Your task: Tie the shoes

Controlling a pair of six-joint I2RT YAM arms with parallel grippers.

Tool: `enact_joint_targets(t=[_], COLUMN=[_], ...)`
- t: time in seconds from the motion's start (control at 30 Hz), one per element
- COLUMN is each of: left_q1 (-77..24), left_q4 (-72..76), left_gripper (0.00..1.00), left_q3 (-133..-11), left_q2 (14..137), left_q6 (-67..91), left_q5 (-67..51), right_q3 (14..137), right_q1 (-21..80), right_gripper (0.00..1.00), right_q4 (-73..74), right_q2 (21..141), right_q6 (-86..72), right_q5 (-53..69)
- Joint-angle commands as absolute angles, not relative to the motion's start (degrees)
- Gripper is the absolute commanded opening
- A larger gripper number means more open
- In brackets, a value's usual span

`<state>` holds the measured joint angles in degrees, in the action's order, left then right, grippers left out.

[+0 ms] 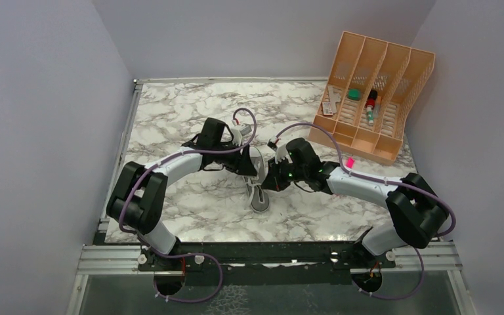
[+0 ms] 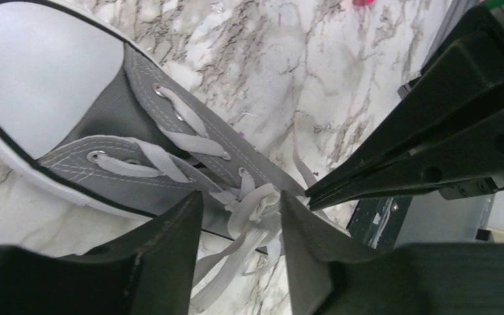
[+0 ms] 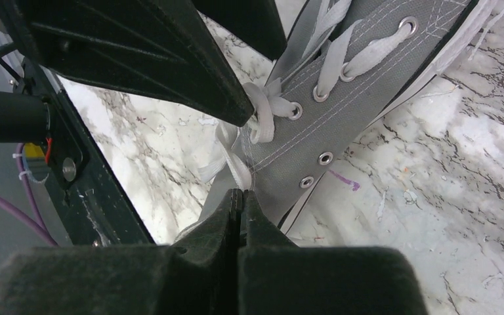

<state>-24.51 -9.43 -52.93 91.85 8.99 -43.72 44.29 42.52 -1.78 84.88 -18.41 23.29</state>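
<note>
From above, the shoe (image 1: 260, 195) lies on the marbled desk (image 1: 184, 111) between the two wrists. It looks a small, light thing that would slide if tugged, so one arm must steady it. A peach rack (image 1: 371, 98) of oddments stands well beyond the shoe to the right, and a pink scrap (image 1: 350, 161) lies between rack and shoe, neither in the way. In the left wrist view, the left tool (image 2: 239, 239) is released, its jaws standing apart to either side of the bunched white laces (image 2: 254, 205) over the shoe's tongue end. The right tool (image 2: 312, 194) comes in from the right, tip against the same bunch, crowding the approach. The laces are soft, flat and limp. They are best pinched near the crossing, not at the loose ends. In the right wrist view, the right tool is clenched, with a strand running into its tips just beside the shoe's upper eyelets. The left arm's dark body looms close above the shoe and is the real obstacle.
</note>
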Motion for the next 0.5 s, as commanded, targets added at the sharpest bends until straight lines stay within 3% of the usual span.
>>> enact_joint_targets(t=[0.0,0.17,0.3,0.47], left_q1=[-24.7,-24.8,-24.8,-24.9], left_q4=[-5.1,-6.0,-6.2,-6.0], left_gripper=[0.45,0.44,0.32,0.26], left_q3=[-51.2,-49.5,-49.0,-47.9], left_q2=[92.0,91.2,90.3,88.2], left_q6=[8.6,8.3,8.8,8.9], left_q5=[-50.5,-51.4,-52.0,-51.3], right_q3=[45.3,45.6,46.3,46.5], right_q1=[42.5,42.5,42.5,42.5], right_gripper=[0.01,0.01,0.01,0.01], right_q4=[-1.8,-2.8,-3.3,-3.4], right_q2=[83.7,83.5,84.2,84.8], right_q6=[-20.4,-22.0,-23.8,-27.5], right_q5=[24.2,23.9,23.9,22.0])
